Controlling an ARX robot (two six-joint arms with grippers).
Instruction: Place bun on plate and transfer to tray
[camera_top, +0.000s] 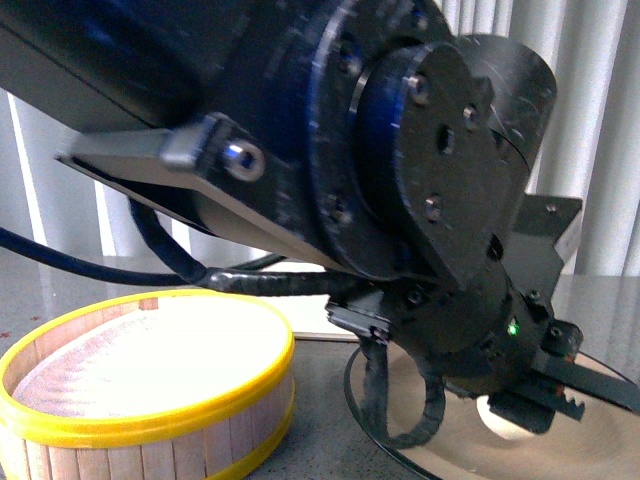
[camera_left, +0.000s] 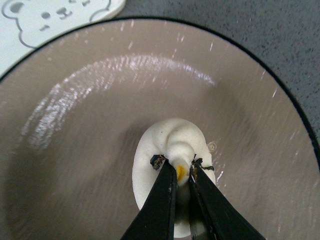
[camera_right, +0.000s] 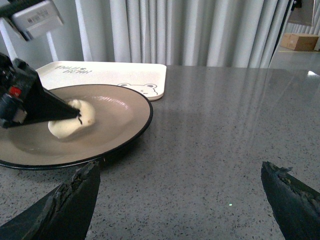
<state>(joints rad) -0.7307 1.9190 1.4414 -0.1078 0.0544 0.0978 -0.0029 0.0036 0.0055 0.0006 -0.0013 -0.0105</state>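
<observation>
The cream-white bun (camera_left: 172, 145) rests in the middle of the beige, black-rimmed plate (camera_left: 100, 100). My left gripper (camera_left: 181, 167) is shut on the bun's twisted top. From the right wrist the same bun (camera_right: 70, 125) shows on the plate (camera_right: 125, 117), with the left gripper's black fingers (camera_right: 45, 107) on it. The front view has the bun (camera_top: 505, 420) under the left gripper (camera_top: 545, 395), low over the plate (camera_top: 600, 440). The cream tray (camera_right: 107, 75) with a bear drawing lies just behind the plate. My right gripper (camera_right: 180, 192) hangs open over bare table beside the plate.
A yellow-rimmed wooden steamer basket (camera_top: 150, 385) stands at the left in the front view. The left arm's dark body (camera_top: 330, 150) fills most of that view. Grey speckled tabletop (camera_right: 225, 125) spreads beside the plate, with curtains (camera_right: 200, 30) behind.
</observation>
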